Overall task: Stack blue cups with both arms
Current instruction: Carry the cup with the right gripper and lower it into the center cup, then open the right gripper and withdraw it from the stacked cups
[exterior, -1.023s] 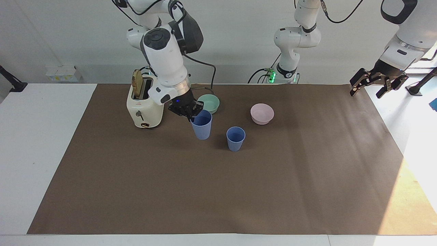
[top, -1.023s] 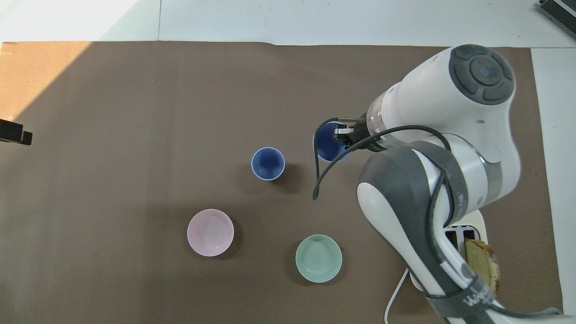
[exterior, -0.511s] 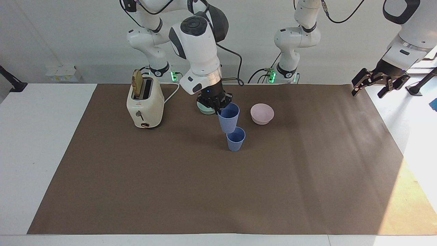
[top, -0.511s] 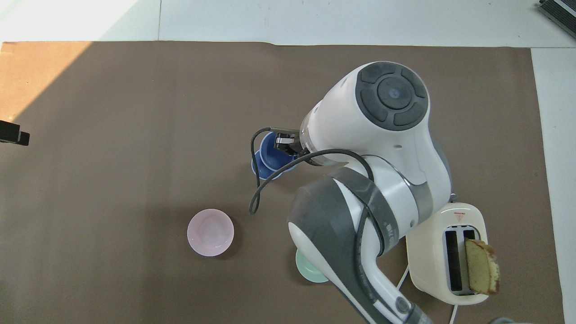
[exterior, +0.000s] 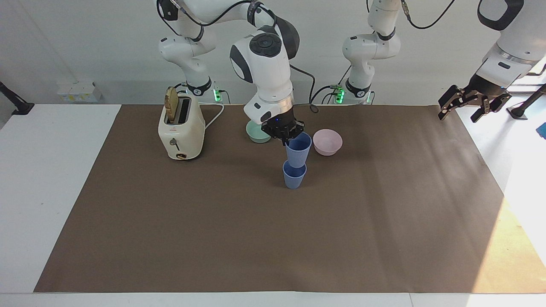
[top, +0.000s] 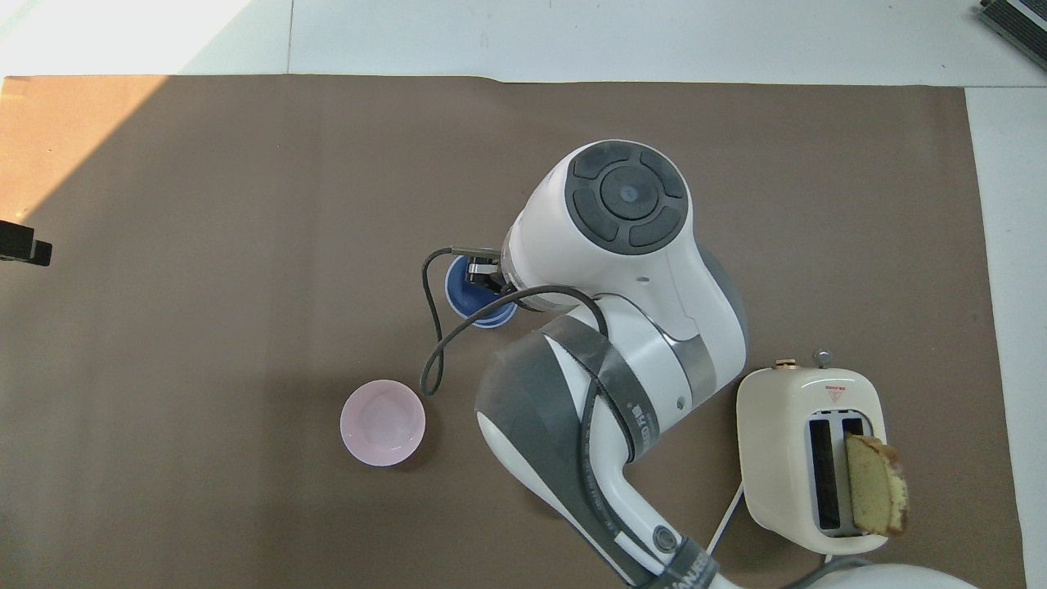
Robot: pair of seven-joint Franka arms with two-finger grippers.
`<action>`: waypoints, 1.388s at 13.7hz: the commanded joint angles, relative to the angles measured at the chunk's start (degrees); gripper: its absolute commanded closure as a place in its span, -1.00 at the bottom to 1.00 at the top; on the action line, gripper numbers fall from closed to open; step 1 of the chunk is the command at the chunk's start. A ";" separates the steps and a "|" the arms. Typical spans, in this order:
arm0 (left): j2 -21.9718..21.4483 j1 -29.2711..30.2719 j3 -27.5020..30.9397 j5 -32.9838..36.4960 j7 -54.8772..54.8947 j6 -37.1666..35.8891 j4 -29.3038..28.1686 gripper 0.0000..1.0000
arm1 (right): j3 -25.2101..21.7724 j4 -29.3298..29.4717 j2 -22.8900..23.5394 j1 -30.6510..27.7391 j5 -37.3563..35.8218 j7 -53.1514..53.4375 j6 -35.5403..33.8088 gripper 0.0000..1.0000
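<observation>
My right gripper (exterior: 286, 137) is shut on the rim of one blue cup (exterior: 298, 150) and holds it upright over the other blue cup (exterior: 293, 177), which stands on the brown mat. The held cup's base sits at the standing cup's mouth. In the overhead view my right gripper (top: 483, 274) and arm cover much of the held cup (top: 468, 299), and only a crescent of the lower cup's rim (top: 497, 321) shows. My left gripper (exterior: 468, 107) waits open and empty in the air over the mat's edge at the left arm's end; its tip shows in the overhead view (top: 23, 247).
A cream toaster (exterior: 180, 130) with a bread slice stands toward the right arm's end. A mint-green bowl (exterior: 257, 132) and a pink bowl (exterior: 327, 142) sit nearer to the robots than the cups. The lower parts of my own two arms stand at the table's robot edge.
My right gripper has carried the held blue cup sideways from beside the toaster to over the standing cup. The left arm has hardly moved.
</observation>
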 commanded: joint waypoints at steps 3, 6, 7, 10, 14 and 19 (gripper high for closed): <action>-1.78 0.94 -0.71 0.91 -0.03 -1.37 -1.82 -1.00 | 0.44 -0.08 2.34 -0.41 -1.26 1.54 3.46 1.00; -1.96 1.02 -0.71 0.91 0.06 -1.02 -1.92 -1.00 | 0.44 -1.66 2.34 -0.15 -1.61 1.54 3.73 1.00; -2.05 1.11 -0.71 0.91 0.15 -0.93 -1.92 -1.00 | 0.44 -2.10 2.34 -0.07 -1.79 1.62 4.08 1.00; -2.05 0.94 -0.79 0.91 0.15 -1.11 -1.92 -1.00 | 0.44 -3.07 2.34 0.02 -1.79 1.62 5.05 1.00; -2.05 0.94 -0.79 0.91 0.15 -1.11 -1.92 -1.00 | 0.44 -3.07 2.43 -0.07 -1.61 2.06 5.23 -1.00; -2.05 0.85 -0.79 0.91 0.15 -1.11 -1.92 -1.00 | -0.26 -1.50 -0.19 -1.64 -1.26 1.36 2.61 -1.00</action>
